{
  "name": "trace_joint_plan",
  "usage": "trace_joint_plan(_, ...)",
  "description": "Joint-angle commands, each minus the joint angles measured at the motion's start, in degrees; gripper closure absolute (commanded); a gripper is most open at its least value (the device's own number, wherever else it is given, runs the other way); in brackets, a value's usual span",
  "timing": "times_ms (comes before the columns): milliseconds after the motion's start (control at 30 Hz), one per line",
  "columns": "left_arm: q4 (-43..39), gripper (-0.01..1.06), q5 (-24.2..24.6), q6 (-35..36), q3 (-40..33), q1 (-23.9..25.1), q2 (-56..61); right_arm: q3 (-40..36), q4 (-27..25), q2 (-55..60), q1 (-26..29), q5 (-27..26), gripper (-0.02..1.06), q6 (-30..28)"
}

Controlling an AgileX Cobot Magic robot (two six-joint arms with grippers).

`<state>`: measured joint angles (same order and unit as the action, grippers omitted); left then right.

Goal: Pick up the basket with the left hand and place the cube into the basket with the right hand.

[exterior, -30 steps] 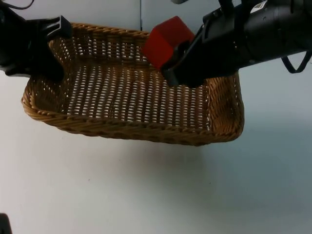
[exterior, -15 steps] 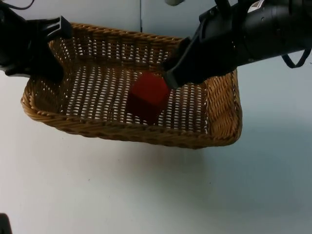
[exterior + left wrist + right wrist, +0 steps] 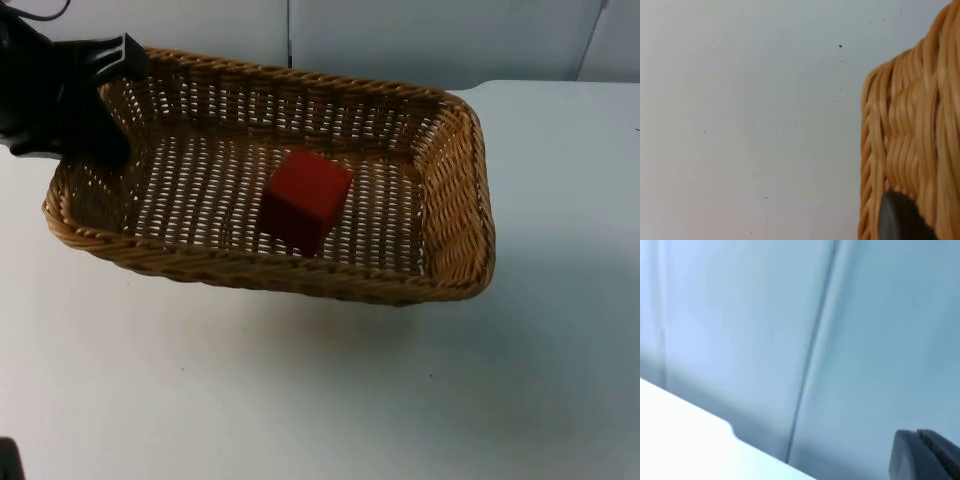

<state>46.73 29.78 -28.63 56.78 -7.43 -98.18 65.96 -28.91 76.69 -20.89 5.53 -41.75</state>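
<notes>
The wicker basket (image 3: 440, 190) looks light and stiff, with a rim that offers a firm grip; the left gripper (image 3: 95, 95) pinches it at the far-left corner, jaws clamped on weave. The red cube (image 3: 305, 198), rigid and smooth-faced, sits inside. Right gripper (image 3: 925, 455): jaws' state unclear. No writing visible.

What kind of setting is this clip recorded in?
Probably a robot lab bench: a bare white table ending at a grey partition wall, with just a basket held by the left claw and a red cube inside.
</notes>
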Motion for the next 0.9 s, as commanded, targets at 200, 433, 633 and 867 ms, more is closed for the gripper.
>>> trace_joint_plan(200, 3.59, 1.05, -0.63, 0.57, 0.67, -0.19, 0.79, 0.39, 1.07, -4.65, 4.23, 15.72, 1.02, 0.83)
trace_joint_plan(433, 5.85, 1.05, -2.89, -1.36, 0.67, -0.19, -2.84, 0.19, 0.59, -4.65, 4.23, 20.01, 1.02, 0.83)
trace_joint_plan(633, 16.92, 1.05, -1.07, -12.70, 2.42, -0.19, -9.83, 0.19, 0.58, -4.65, 4.23, 20.19, 1.02, 0.83)
trace_joint_plan(867, 19.92, 0.95, 5.65, -18.20, 8.16, -0.30, -16.25, 0.19, 0.58, -4.65, 4.23, 22.16, 1.02, 0.91)
